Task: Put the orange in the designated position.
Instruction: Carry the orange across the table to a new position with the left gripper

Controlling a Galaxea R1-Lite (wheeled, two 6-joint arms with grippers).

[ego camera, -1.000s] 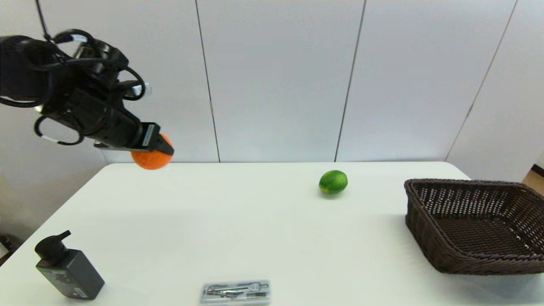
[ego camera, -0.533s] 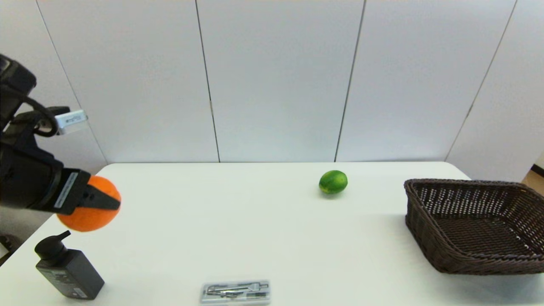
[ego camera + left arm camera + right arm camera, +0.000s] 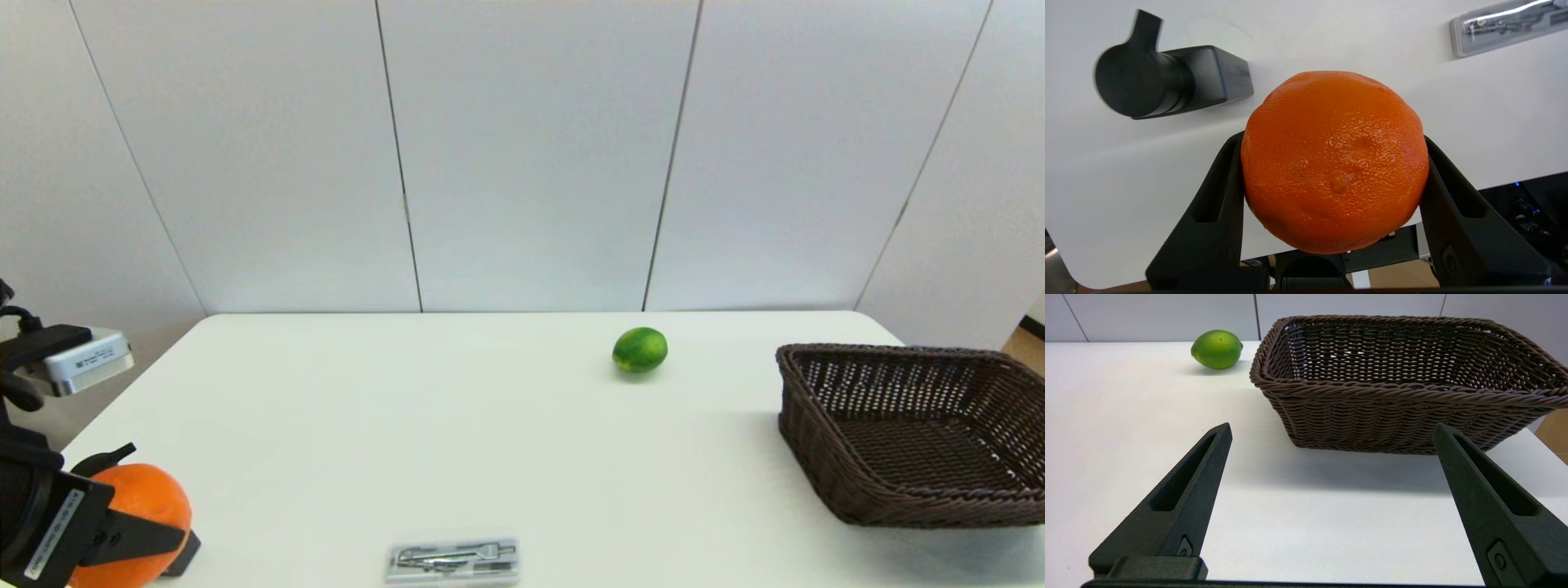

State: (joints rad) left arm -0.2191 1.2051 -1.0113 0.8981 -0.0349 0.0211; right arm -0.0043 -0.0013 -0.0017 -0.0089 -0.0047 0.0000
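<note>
The orange (image 3: pixel 135 502) is round, bright and dimpled, and it hangs low over the table's front-left corner. My left gripper (image 3: pixel 155 523) is shut on it, with one black finger on each side. The left wrist view shows the orange (image 3: pixel 1335 159) filling the left gripper (image 3: pixel 1333 141), with the table's near edge below it. No mark for the designated position shows on the white tabletop (image 3: pixel 408 425). My right gripper (image 3: pixel 1331 426) is open and holds nothing. It stays low over the table before the basket, outside the head view.
A black pump bottle (image 3: pixel 1167 83) lies just beyond the orange, mostly hidden behind it in the head view. A clear tool case (image 3: pixel 453 562) sits at the front centre. A green lime-like fruit (image 3: pixel 640 349) lies at the back. A brown wicker basket (image 3: pixel 808 449) stands at the right.
My left arm has carried the orange from high at the back left, down and toward me, to the front-left corner, where it now covers the pump bottle.
</note>
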